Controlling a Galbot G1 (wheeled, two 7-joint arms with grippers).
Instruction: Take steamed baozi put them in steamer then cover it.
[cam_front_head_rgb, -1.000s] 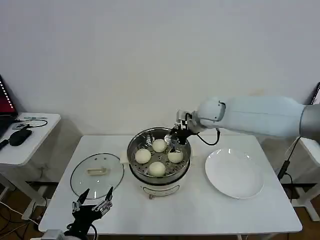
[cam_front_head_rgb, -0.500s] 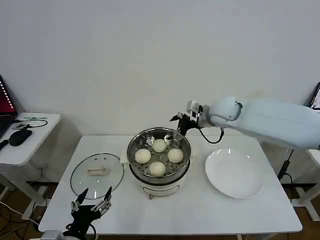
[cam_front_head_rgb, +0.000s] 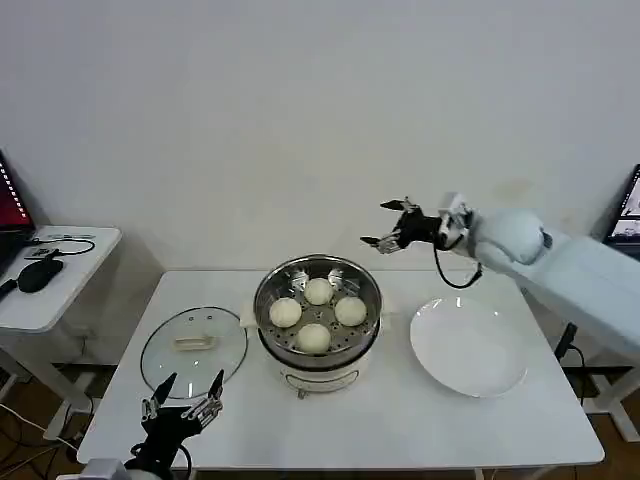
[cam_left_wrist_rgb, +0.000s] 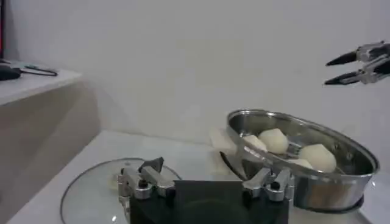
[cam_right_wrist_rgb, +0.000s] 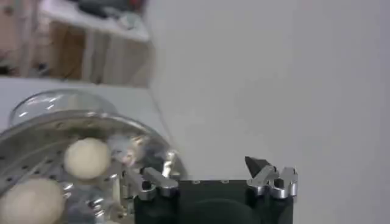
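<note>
Baozi (cam_front_head_rgb: 314, 312), four of them, lie in the steamer (cam_front_head_rgb: 318, 350) at the table centre, the cover (cam_front_head_rgb: 194, 346) lies flat on the table to its left, the right gripper (cam_front_head_rgb: 385, 224) hangs spread and empty above the steamer's far right rim, and the left gripper (cam_front_head_rgb: 184, 398) waits spread by the near table edge.

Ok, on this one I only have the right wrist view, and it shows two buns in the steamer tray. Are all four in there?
Observer: Yes. The head view shows four steamed baozi on the tray of the steamer, none on the white plate.
Operator: And the cover?
Observer: Not on yet. The cover lies flat on the table at the steamer's left, handle up.
Operator: Which arm is nearer it?
Observer: The left gripper, open, at the table's near edge just before the cover. The right gripper is open and empty, raised beyond the steamer.
</note>
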